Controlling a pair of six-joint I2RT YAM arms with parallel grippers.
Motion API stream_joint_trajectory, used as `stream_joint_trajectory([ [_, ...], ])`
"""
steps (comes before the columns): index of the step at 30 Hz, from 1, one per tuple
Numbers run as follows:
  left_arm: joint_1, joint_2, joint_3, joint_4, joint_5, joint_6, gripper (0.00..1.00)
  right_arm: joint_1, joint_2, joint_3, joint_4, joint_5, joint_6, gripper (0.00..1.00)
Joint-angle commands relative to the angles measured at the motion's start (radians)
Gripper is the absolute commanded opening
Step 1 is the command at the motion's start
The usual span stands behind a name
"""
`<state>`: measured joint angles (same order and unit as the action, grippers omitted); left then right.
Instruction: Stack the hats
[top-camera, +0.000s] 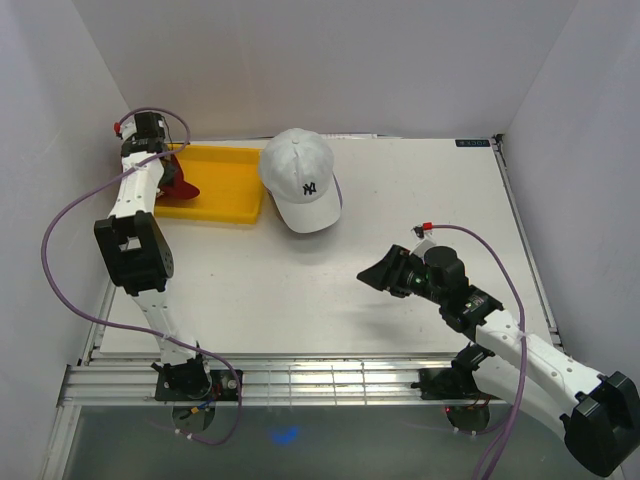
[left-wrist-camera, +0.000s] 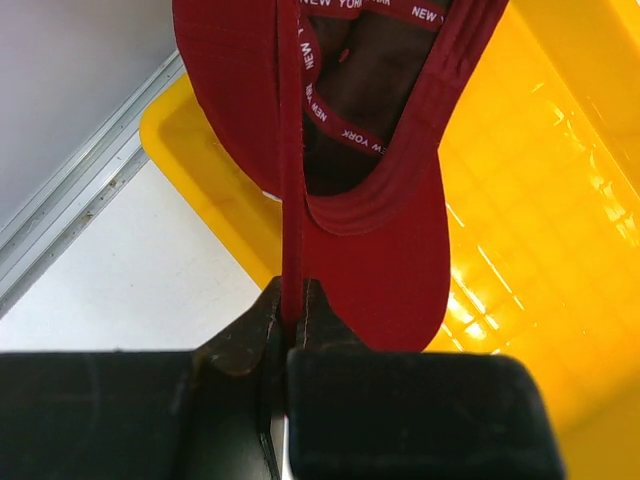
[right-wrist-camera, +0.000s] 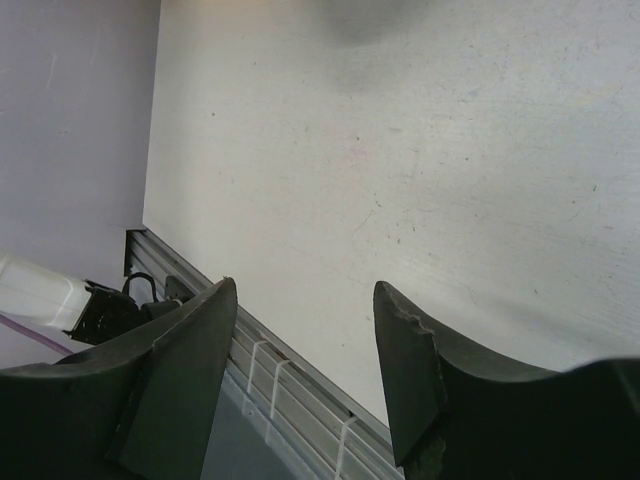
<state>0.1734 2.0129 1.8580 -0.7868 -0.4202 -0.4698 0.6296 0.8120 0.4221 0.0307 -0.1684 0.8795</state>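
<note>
Black right gripper (top-camera: 372, 272) hovers over the near-right part of the table (top-camera: 440, 190), fingers spread fairly wide with nothing between them; the right wrist view shows only bare tabletop through the gap (right-wrist-camera: 305, 290), plus the near rail. Farther back, at the middle of the far edge, the white cap (top-camera: 300, 175) sits dome up, dark NY logo facing the near side, brim pointing toward the near edge, its left side just beside or slightly over the right end of the yellow tray (top-camera: 225, 195). Tray lies flat in the far-left corner. Left arm reaches all the way there; left gripper (left-wrist-camera: 293, 300) has its fingers pinched tight on a thin edge of the red cap (left-wrist-camera: 380, 260). Red cap hangs over the tray's left part, inside facing the wrist camera, brim toward the gripper, "NEW YORK" tape visible in the lining. From above, the red cap (top-camera: 183, 185) is mostly hidden by the left arm. Can't tell whether it touches the tray floor.
</note>
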Motion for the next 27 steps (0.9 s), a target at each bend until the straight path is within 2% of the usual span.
stream_joint_trajectory([
  [1, 0.0, -0.097, 0.033, -0.011, 0.046, 0.01, 0.0, 0.002, 0.015, 0.043, 0.026, -0.019, -0.051, 0.63],
  [11, -0.005, -0.164, 0.087, -0.084, 0.1, 0.043, 0.0, 0.056, 0.154, 0.245, -0.029, 0.003, -0.207, 0.62],
  [22, -0.011, -0.305, 0.06, -0.157, 0.195, 0.049, 0.0, 0.248, 0.392, 0.553, -0.009, 0.135, -0.416, 0.62],
  [27, -0.011, -0.402, 0.014, -0.18, 0.244, 0.037, 0.0, 0.35, 0.547, 0.786, -0.014, 0.224, -0.565, 0.62],
])
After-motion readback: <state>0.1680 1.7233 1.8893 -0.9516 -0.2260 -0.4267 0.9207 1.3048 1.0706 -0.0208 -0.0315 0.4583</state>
